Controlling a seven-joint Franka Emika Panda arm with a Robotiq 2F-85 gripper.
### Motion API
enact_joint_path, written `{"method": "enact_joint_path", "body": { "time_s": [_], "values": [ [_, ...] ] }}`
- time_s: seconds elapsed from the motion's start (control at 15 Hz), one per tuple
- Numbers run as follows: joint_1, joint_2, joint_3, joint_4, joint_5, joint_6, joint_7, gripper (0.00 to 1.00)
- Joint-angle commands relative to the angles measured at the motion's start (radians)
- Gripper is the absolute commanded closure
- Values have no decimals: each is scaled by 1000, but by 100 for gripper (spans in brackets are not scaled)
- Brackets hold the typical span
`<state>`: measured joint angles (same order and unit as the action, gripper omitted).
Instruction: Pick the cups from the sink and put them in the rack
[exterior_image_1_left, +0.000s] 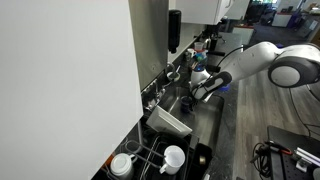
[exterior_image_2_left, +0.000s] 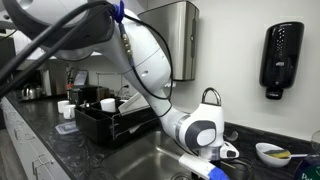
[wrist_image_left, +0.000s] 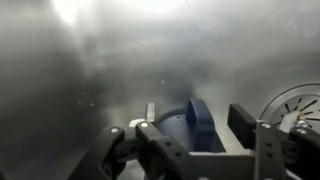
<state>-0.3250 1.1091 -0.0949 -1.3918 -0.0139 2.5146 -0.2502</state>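
We are holding the gripper (wrist_image_left: 190, 128) open astride the dark blue cup (wrist_image_left: 203, 118), lower centre | risk: cup rolling from closing jaws.

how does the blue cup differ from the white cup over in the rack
Colour: the blue cup is dark, the white cup pale. Place: the blue cup is down in the sink, inside the open gripper; the white cup sits in the rack. Both are small cups.
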Motion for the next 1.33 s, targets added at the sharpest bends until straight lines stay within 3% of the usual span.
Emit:
{"method": "enact_joint_path", "body": {
  "time_s": [0.0, 0.33, 0.47, 0.8, 1.27],
  "values": [
    [2, 35, -8, 56, -9, -16, 23, 55],
    [-2, 48, -4, 80, -8, -27, 18, 91],
    [-5, 45, -2, 81, -7, -29, 13, 100],
    [-6, -26, -7, 19, -18, -58, -7, 96],
    [50, -227, -38, -172, -166, -202, -97, 96]
  ]
}}
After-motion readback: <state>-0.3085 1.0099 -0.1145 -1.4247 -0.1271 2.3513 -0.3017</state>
